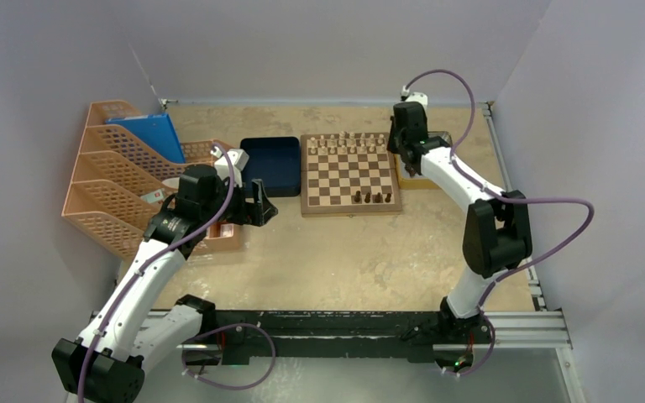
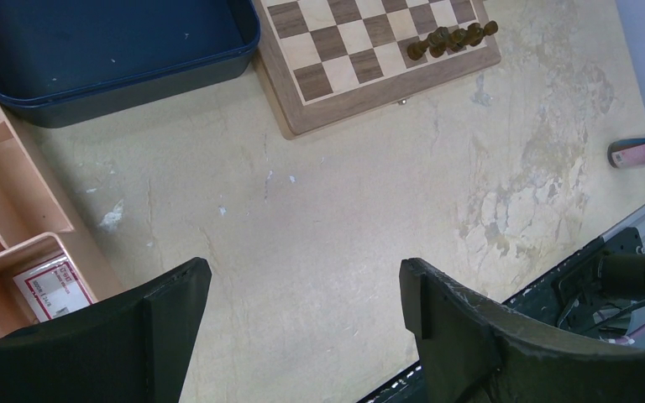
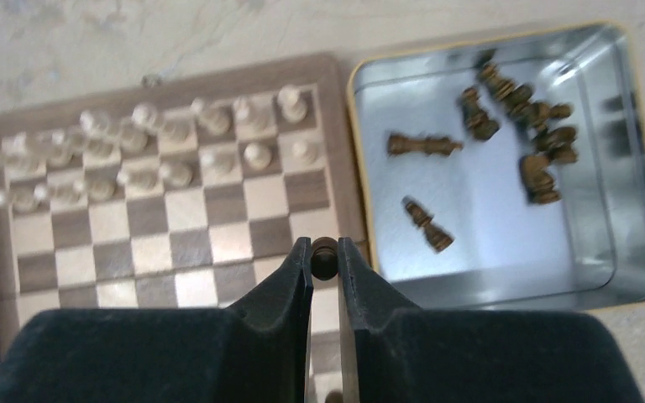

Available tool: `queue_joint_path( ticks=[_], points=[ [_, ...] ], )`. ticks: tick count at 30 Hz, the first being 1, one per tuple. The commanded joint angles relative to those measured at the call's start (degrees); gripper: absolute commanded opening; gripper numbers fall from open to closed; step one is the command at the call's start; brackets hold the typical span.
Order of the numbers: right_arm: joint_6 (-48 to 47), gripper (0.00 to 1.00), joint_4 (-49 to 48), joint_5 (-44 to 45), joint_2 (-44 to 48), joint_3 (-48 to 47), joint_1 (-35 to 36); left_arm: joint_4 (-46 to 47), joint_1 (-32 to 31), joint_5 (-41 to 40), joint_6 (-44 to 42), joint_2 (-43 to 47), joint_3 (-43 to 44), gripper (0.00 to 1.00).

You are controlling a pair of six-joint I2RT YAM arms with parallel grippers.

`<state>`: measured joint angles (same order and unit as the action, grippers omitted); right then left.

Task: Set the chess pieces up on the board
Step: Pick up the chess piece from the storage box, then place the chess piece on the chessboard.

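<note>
**A:** Containers, left side first?

**B:** Orange mesh racks hold a blue folder. The peach box beside them holds an item with a red-bordered label, print too small to read. The left gripper hangs above the tabletop, jaws spread wide, nothing between them. The dark blue tray sits just beside the board's left edge.

**A:** And the task items?

**B:** On the board, light pieces fill the two far rows. Four dark chess pieces stand in a row on the near rank, right of centre. The silver tray, just right of the board, holds loose dark chessmen lying tumbled, most near one corner. The right gripper is above the board's right edge, jaws pinched on one small held chessman. No writing is legible there.
</note>
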<state>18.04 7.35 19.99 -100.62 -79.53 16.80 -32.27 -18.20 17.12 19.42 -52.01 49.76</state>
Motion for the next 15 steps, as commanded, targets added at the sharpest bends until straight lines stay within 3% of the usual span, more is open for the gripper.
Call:
queue_joint_path(
  ticks=[1,15],
  points=[
    [1.42,0.12,0.47,-2.61,3.74,4.40,2.49,1.86,-0.35,0.37,-0.35,0.35,-0.08,0.83],
    [4.30,0.13,1.89,-3.77,9.14,10.75,8.94,1.87,-0.35,0.52,-0.19,0.20,-0.10,0.83]
  ],
)
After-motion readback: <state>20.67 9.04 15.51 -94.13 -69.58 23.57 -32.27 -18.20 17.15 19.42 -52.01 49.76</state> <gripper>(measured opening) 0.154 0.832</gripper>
